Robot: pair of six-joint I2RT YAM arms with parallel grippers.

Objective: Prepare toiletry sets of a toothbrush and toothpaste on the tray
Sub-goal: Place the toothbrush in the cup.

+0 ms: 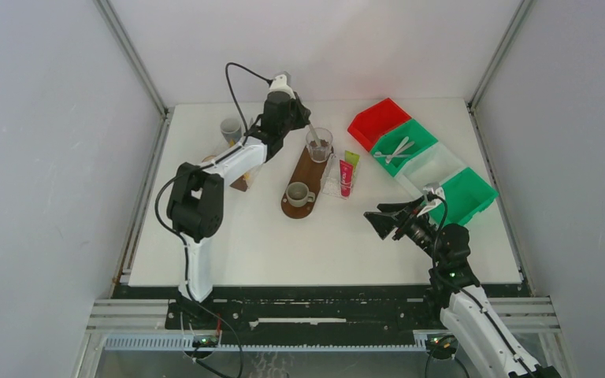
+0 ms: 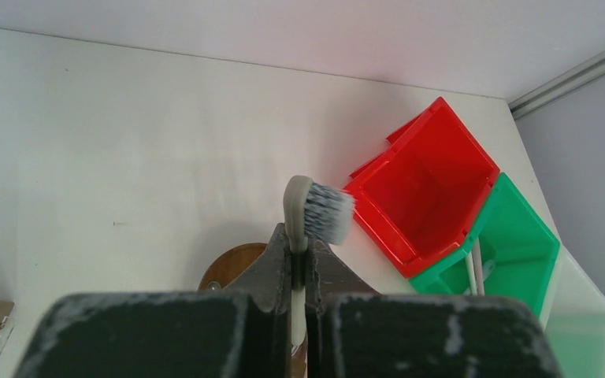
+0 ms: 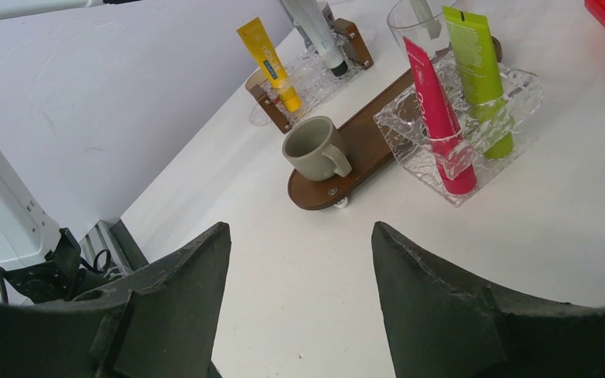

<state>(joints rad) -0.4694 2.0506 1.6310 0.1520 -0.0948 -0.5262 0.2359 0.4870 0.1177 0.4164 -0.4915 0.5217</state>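
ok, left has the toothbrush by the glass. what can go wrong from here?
1. The left gripper pinches the toothbrush just below its head, so the thin handle could swivel and miss the glass.
2. The glass stands at the end of the narrow tray, where a nudge could tip it.

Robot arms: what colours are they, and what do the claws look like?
The left arm and the right arm both have white tube parts joined by chunky black joints. A thin black cable loops off the left arm. Each claw has two dark grey fingers. The left claw looks scuffed with pale marks, and the right claw has broad, pointed fingers.
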